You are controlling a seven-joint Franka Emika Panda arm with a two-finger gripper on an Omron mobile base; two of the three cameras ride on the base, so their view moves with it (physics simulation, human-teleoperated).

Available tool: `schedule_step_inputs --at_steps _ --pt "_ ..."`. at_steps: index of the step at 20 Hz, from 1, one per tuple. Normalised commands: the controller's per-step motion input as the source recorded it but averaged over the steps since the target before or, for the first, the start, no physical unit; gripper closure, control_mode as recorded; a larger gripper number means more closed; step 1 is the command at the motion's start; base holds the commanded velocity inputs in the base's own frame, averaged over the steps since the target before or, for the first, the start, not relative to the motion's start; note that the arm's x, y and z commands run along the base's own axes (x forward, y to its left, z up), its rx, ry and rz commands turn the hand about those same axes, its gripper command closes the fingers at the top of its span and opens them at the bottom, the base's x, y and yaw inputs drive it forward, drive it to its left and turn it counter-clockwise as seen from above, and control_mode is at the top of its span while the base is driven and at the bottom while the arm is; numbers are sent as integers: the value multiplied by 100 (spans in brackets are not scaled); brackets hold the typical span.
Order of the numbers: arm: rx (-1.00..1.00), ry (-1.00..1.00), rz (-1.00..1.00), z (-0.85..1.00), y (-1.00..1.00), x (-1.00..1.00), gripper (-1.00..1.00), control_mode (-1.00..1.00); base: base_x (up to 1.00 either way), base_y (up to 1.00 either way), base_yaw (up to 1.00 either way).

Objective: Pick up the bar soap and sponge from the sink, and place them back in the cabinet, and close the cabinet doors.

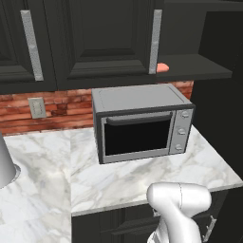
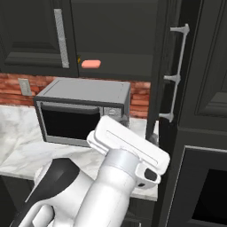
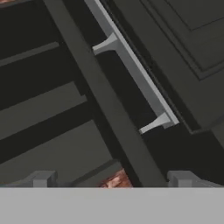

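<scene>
One item, the bar soap [image 2: 91, 64], is seen on the cabinet [image 1: 199, 66] shelf, upper centre; the gripper [image 3: 111, 180] is held wide open and empty before the door handle [image 3: 133, 72]; door-closing is judged next, needing a push.

The left base view looks forward and down from behind the arm at the microwave [image 1: 142, 123] on the marble table [image 1: 123, 182]. The right base view faces the same microwave [image 2: 82, 113] from the other side, the open cabinet door [image 2: 166, 66] at 2 o'clock. The hand view sits close against a door handle [image 3: 133, 65].
</scene>
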Motion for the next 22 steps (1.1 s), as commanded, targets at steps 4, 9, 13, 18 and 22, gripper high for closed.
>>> schedule_step_inputs --at_steps 4,9,13,18,22 --pt "-7 0 1 -13 67 58 -100 -100 0 0 0" --pt "-4 0 0 -8 58 61 -100 -100 0 0 0" --pt "-3 0 1 -11 56 59 -100 -100 0 0 0" --pt "-5 -1 4 -19 61 55 -100 -100 0 0 0" --pt "-6 -3 8 -23 61 53 -100 -100 0 0 0"
